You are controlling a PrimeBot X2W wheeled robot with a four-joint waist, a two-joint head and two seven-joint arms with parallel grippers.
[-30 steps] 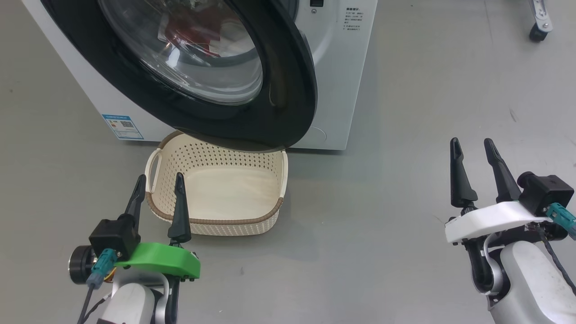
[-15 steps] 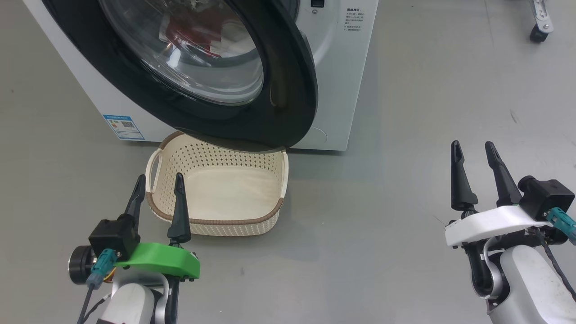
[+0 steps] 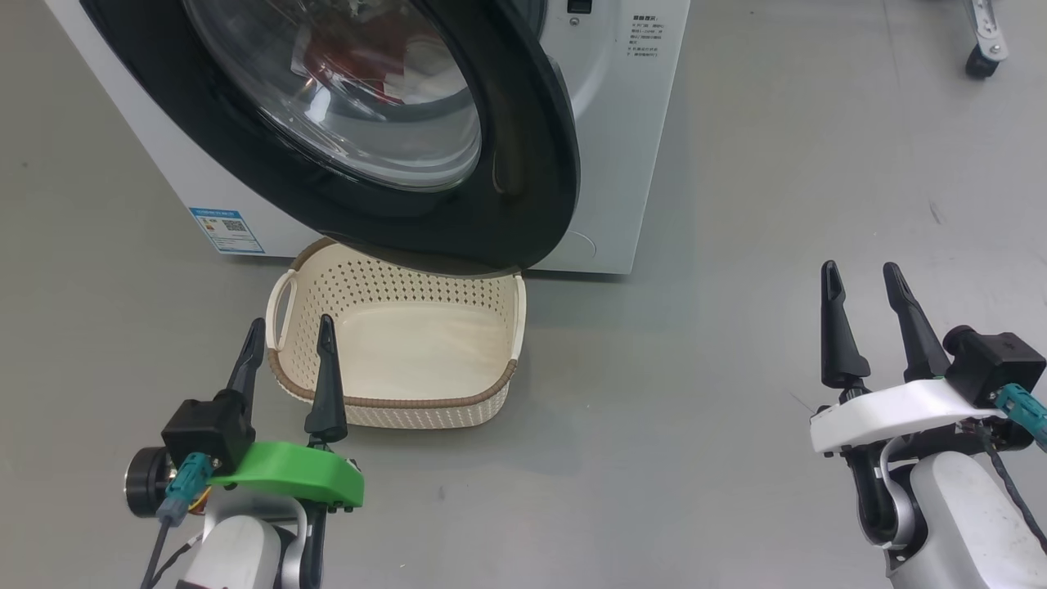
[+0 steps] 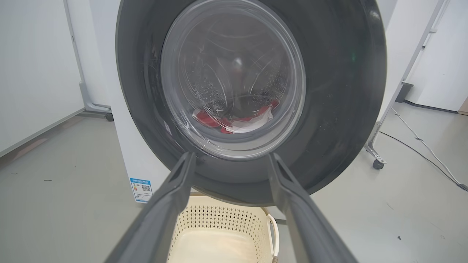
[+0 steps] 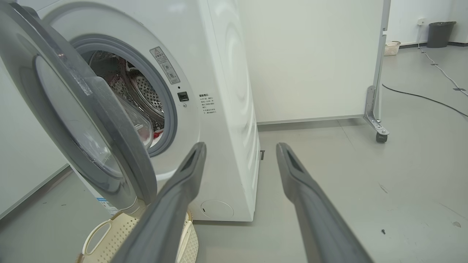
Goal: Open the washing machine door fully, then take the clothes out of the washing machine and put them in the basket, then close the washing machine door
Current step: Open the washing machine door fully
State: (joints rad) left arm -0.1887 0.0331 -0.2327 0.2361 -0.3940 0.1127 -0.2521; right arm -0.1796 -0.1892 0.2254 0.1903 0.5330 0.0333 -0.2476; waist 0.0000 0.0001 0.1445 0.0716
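Observation:
The washing machine (image 3: 613,164) stands ahead with the washing machine door (image 3: 523,164) swung partly out over the basket (image 3: 409,402). Red and white clothes (image 3: 352,57) show through the door glass, lying in the drum. My left gripper (image 3: 292,321) is open at the basket's near left corner, holding nothing. The right gripper (image 3: 860,267) is open over bare floor, well right of the machine. In the left wrist view the left gripper (image 4: 231,155) faces the door (image 4: 347,91), with the clothes (image 4: 234,122) behind the glass. The right gripper (image 5: 241,144) points at the machine's front corner (image 5: 226,109).
A blue label (image 3: 226,231) marks the machine's lower left front. A wheeled frame leg with a caster (image 5: 380,135) stands to the right of the machine, and a cable (image 5: 420,96) runs across the floor behind it. A dark bin (image 5: 440,33) stands far back.
The right gripper has drawn back a little toward me, staying open. The left gripper, the door and the basket have not moved.

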